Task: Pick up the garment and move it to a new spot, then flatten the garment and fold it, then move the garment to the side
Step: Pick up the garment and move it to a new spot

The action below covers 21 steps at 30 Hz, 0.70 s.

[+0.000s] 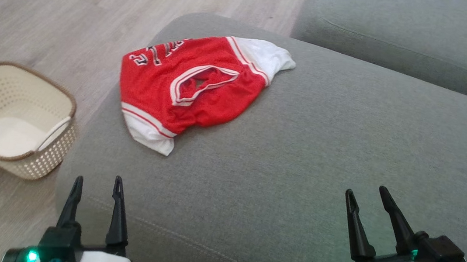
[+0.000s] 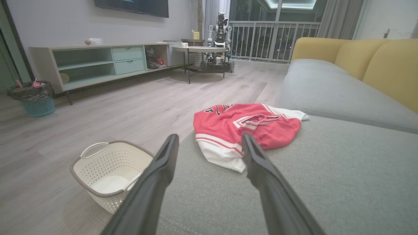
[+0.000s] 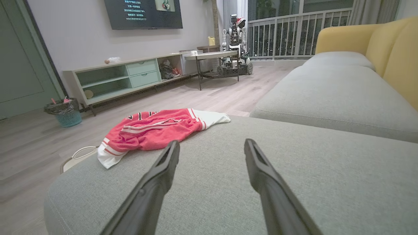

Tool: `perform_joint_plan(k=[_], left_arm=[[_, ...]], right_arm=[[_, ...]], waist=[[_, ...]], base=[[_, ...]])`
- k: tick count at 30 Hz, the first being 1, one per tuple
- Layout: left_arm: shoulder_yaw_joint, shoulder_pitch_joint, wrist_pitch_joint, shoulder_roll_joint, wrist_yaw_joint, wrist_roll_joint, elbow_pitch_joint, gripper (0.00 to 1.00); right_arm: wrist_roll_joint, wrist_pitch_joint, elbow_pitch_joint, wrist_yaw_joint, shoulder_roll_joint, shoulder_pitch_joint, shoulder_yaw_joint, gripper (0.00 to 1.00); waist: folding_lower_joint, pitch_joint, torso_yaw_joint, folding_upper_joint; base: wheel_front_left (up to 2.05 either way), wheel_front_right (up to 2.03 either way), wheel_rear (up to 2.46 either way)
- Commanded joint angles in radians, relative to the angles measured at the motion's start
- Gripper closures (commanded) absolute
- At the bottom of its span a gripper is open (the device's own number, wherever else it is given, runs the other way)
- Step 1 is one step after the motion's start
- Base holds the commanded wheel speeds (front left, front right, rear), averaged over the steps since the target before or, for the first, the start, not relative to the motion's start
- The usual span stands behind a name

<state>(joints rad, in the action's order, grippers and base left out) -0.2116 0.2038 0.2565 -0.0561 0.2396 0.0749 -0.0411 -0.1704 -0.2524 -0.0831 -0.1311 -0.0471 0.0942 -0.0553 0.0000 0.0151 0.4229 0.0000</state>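
On sofa seat, far left corner: jersey, crumpled, neck hole up. Beside it, on floor: basket. Nearer, left gripper and right gripper spread wide, empty, well short of cloth. Pickup step, not begun; next likely needs a reach forward-left to pinch an edge.

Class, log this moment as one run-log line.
stage: before pickup | garment: crumpled on sofa cushion, untouched | left gripper: open, empty | right gripper: open, empty | basket: on floor
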Motion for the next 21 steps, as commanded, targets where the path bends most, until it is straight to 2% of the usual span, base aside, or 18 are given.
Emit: perform_joint_plan(k=[1,7,10,17,18,21], left_arm=[[0.031,-0.027,0.005,0.006,0.008,0.004,-0.041,0.00],[0.040,-0.042,0.005,0.006,0.014,0.011,-0.051,0.00],[0.051,-0.090,0.005,0.006,-0.002,-0.001,-0.059,0.00],[0.108,-0.306,0.005,-0.026,-0.086,0.011,-0.017,0.00],[0.108,-0.306,0.005,-0.026,-0.086,0.011,-0.017,0.00],[0.107,-0.438,0.005,-0.056,-0.145,0.014,0.071,0.00]], right_arm=[[0.007,-0.009,0.037,0.000,-0.003,-0.021,-0.021,0.00],[0.029,-0.009,0.046,0.000,-0.003,-0.027,-0.022,0.00],[0.045,-0.009,0.048,0.000,-0.003,-0.037,-0.019,0.00],[0.108,-0.009,0.059,0.000,-0.008,-0.077,-0.004,0.00],[0.108,-0.009,0.059,0.000,-0.008,-0.077,-0.004,0.00],[0.121,-0.009,0.067,0.000,-0.036,-0.100,-0.005,0.00]], waist=[[0.0000,-0.003,0.013,0.0000],[0.0000,-0.037,0.018,0.0000],[0.0000,-0.067,0.011,0.0000],[0.0000,-0.175,-0.023,0.0000],[0.0000,-0.175,-0.023,0.0000],[0.0000,-0.227,-0.036,0.0000]], base=[[0.00,0.00,0.00],[0.00,0.00,0.00],[0.00,0.00,0.00],[0.00,0.00,0.00],[0.00,0.00,0.00],[0.00,0.00,0.00]])
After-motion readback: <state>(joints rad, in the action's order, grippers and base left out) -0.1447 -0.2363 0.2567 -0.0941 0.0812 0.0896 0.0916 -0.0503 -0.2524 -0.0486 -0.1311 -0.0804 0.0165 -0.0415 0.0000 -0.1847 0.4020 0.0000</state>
